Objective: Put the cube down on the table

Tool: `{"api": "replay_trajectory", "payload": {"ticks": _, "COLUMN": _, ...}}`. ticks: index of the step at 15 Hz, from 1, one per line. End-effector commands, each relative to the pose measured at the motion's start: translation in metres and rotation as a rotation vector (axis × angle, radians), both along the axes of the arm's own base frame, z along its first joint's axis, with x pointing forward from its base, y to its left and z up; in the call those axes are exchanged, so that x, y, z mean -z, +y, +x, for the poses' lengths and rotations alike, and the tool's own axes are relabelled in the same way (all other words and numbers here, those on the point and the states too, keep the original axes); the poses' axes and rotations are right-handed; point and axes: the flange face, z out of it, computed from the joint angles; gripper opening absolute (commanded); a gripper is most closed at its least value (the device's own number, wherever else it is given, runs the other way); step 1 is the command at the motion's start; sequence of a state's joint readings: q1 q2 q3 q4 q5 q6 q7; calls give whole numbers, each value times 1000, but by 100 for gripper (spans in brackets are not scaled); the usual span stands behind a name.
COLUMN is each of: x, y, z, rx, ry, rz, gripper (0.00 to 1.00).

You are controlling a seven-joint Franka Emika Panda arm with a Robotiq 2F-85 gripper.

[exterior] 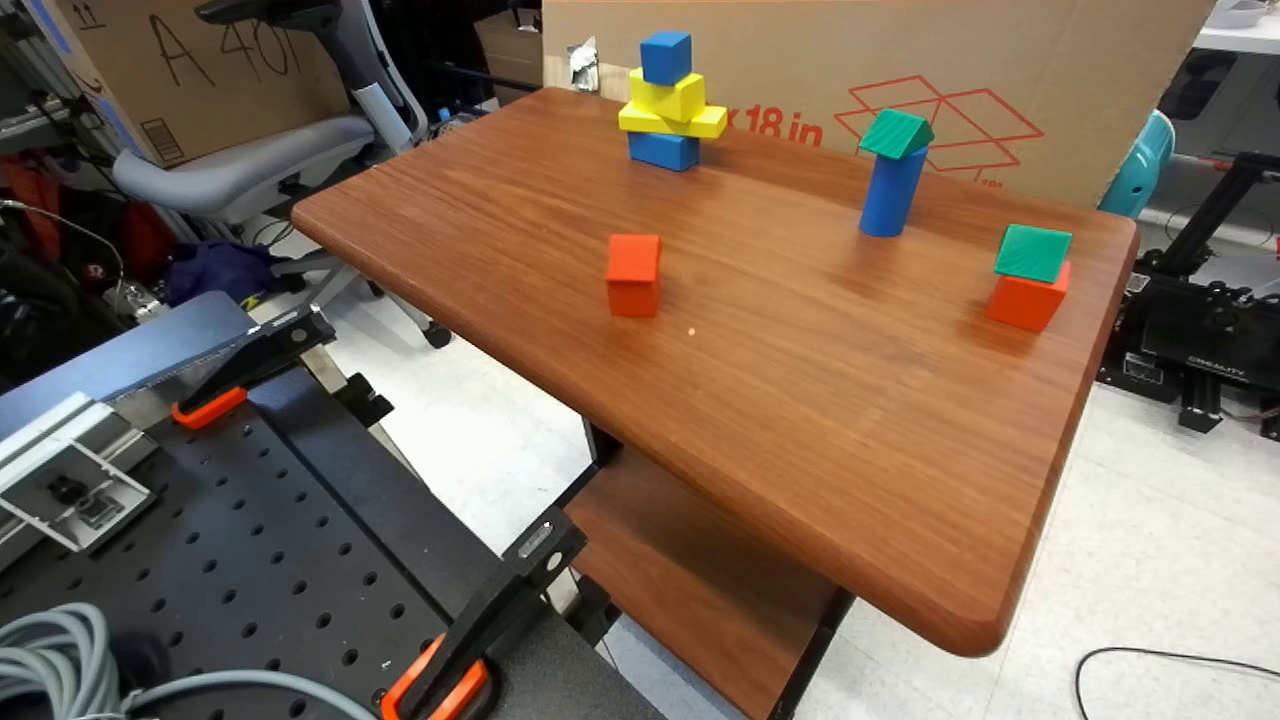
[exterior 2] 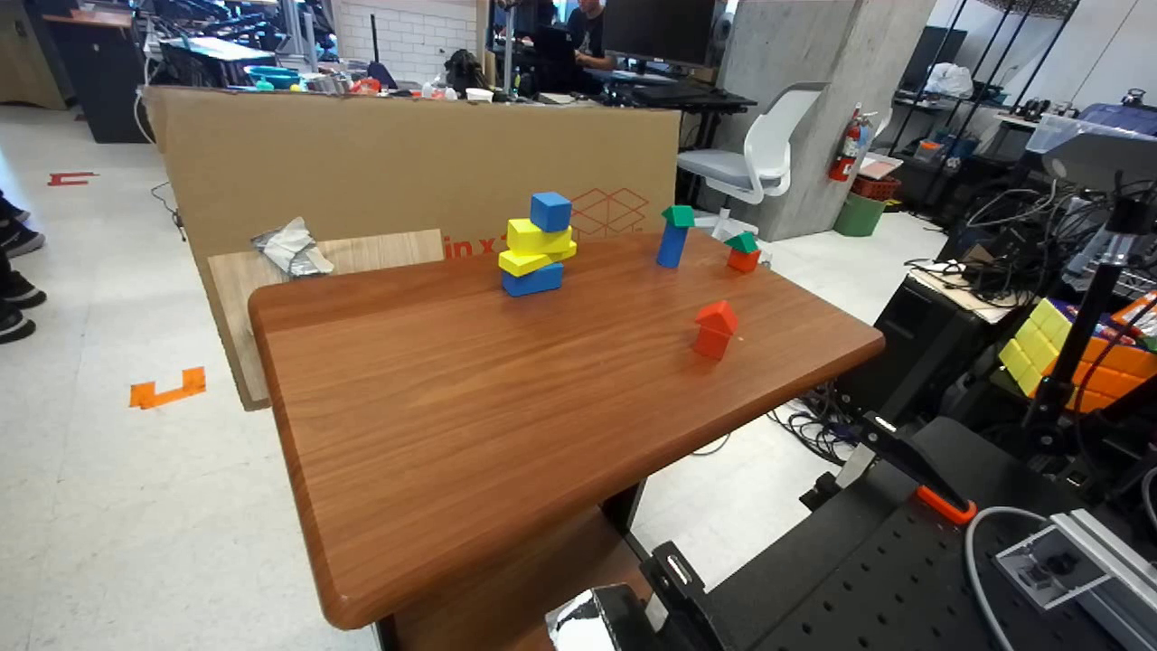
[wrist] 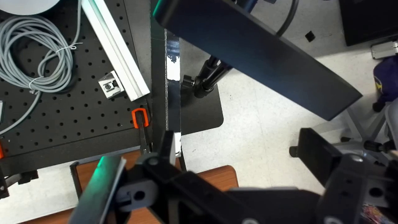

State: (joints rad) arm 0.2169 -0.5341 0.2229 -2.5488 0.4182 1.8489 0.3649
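On the wood-grain surface (exterior: 800,400), near the cardboard panel (exterior: 770,50), the blue cube (exterior: 666,57) sits on a yellow block (exterior: 665,97), w/ a yellow plank (exterior: 672,121) & then a blue block (exterior: 660,150) beneath, same in both ext. views. Well apart from that, a blue upright block (exterior: 890,195) w/ a green prism (exterior: 896,133) on top; nearer the corner, a 2nd green prism (exterior: 1034,252) on an orange-red cube (exterior: 1030,301). Also an orange-red prism (exterior 2: 717,316) capping an orange-red block (exterior 2: 711,343), closer to the pegboard (exterior: 235,480). In wrist view, end effector (wrist: 239,141) jaws wide apart, floor (wrist: 261,124) showing btwn
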Motion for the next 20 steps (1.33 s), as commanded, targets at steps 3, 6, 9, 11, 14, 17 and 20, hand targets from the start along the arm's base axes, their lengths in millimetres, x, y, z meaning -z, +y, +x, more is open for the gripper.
{"api": "replay_trajectory", "payload": {"ticks": 3, "x": -3, "y": -5, "z": 23, "rx": -10, "ry": -93, "rz": 20, "gripper": 100}}
{"api": "replay_trajectory", "payload": {"ticks": 6, "x": -7, "y": -21, "z": 42, "rx": -2, "ry": -146, "rz": 29, "gripper": 100}}
{"api": "replay_trajectory", "payload": {"ticks": 9, "x": -10, "y": -45, "z": 61, "rx": 23, "ry": -177, "rz": 40, "gripper": 100}}
{"api": "replay_trajectory", "payload": {"ticks": 11, "x": -15, "y": -68, "z": 77, "rx": 52, "ry": -182, "rz": 39, "gripper": 100}}
{"api": "replay_trajectory", "payload": {"ticks": 14, "x": -19, "y": -96, "z": 99, "rx": 88, "ry": -189, "rz": 16, "gripper": 100}}
{"api": "replay_trajectory", "payload": {"ticks": 17, "x": -21, "y": -112, "z": 116, "rx": 100, "ry": -208, "rz": -36, "gripper": 100}}
{"api": "replay_trajectory", "payload": {"ticks": 20, "x": -28, "y": -116, "z": 134, "rx": 95, "ry": -305, "rz": -71, "gripper": 100}}
